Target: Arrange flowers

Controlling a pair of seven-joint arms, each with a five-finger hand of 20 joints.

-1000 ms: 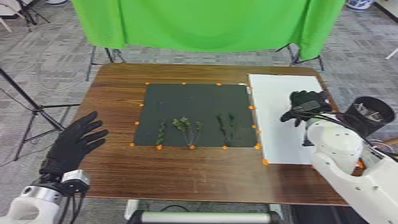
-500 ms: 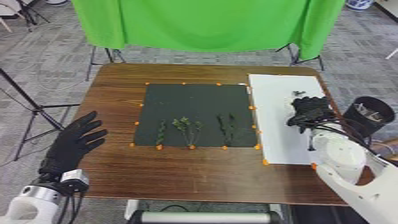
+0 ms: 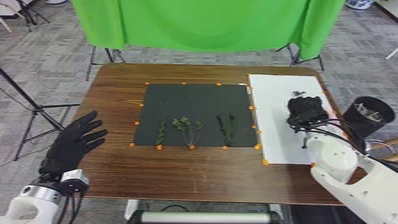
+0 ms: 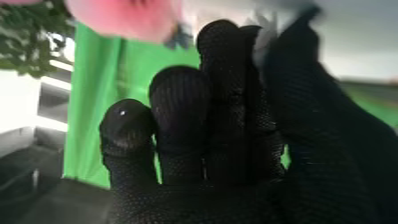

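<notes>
Now, over the long white board [image 3: 280,135] at right, the black-gloved right hand [image 3: 306,110] has been lowered.
Its fingers are curled, closing; any hold cannot be told. The pink-petalled flower [image 4: 124,19] nearby awaits arranging.

Grn cloth [image 3: 209,25] hung at back, blk stand [image 3: 37,108] on L, gry flr [image 3: 160,56].

There is room over the far half of the dark mat [image 3: 187,100]; green stems [image 3: 184,124] occupy its near half. The left hand [image 3: 67,145] bars the left edge of the table [image 3: 178,172], the right hand [image 3: 306,111] the white sheet [image 3: 280,137], with a black bin [image 3: 373,129] beyond and, apparently, pink blossom [image 4: 124,16] close by
</notes>
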